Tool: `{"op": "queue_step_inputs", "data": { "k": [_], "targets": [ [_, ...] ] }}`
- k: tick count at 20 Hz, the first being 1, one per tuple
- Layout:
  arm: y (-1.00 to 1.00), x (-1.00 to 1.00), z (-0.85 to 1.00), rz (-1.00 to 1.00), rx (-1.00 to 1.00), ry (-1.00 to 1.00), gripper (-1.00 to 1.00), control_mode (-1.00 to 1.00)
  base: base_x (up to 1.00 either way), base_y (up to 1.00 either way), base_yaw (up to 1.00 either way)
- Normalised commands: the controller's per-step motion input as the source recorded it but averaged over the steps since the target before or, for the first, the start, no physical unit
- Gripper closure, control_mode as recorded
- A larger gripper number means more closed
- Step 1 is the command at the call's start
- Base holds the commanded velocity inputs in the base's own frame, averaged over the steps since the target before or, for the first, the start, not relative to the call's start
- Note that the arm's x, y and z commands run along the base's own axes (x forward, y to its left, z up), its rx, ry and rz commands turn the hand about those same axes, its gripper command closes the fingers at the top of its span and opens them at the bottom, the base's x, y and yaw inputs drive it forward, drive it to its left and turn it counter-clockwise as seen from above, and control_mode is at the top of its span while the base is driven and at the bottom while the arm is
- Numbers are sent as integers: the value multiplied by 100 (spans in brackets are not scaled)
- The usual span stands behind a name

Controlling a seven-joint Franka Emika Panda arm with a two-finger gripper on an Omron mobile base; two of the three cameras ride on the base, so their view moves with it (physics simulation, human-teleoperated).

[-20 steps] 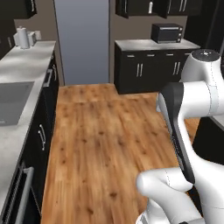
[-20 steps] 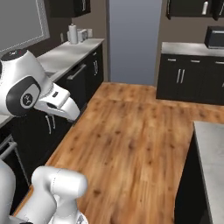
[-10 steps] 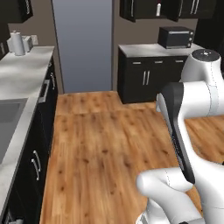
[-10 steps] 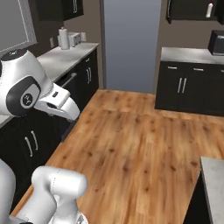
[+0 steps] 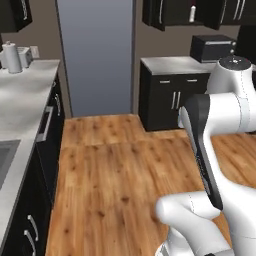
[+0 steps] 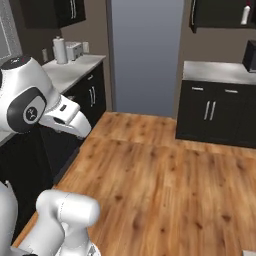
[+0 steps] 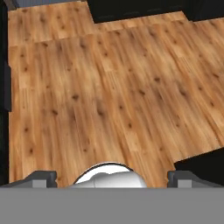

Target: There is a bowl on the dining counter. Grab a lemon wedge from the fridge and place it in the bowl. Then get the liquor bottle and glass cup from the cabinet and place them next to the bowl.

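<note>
My gripper (image 7: 113, 178) hangs over bare wooden floor (image 7: 109, 87) in the hand view. Its two dark fingertips (image 7: 41, 177) stand far apart at the bottom of that view, open, with nothing between them. Black wall cabinets (image 5: 167, 11) with slim silver handles hang at the top right; I cannot tell if one is the task's cabinet. The bowl, dining counter, lemon wedge, fridge and glass cup are out of view; a small white bottle at the top right may be the liquor bottle.
A grey counter (image 5: 25, 100) on black low cabinets runs along the left, with a paper towel roll (image 5: 11, 57) and a sink (image 5: 4, 155). Ahead is a tall grey-blue panel (image 5: 95, 55). A microwave (image 5: 215, 47) sits on low black cabinets (image 5: 172, 100) at the right.
The whole picture has shifted: the base has driven forward, so the grey-blue panel, the left counter and the microwave cabinets look nearer. The arm holds the same pose and the gripper stays open.
</note>
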Motion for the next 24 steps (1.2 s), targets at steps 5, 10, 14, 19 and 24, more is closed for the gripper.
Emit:
{"op": "queue_step_inputs", "data": {
  "k": [5,10,14,19,24],
  "targets": [
    [0,0,0,0,0,0,-100,100,100,-13,0],
    [0,0,0,0,0,0,-100,100,100,-29,0],
    [0,0,0,0,0,0,-100,100,100,-42,0],
    [0,0,0,0,0,0,-100,100,99,-61,1],
    [0,0,0,0,0,0,-100,100,82,-85,4]
  ]
}}
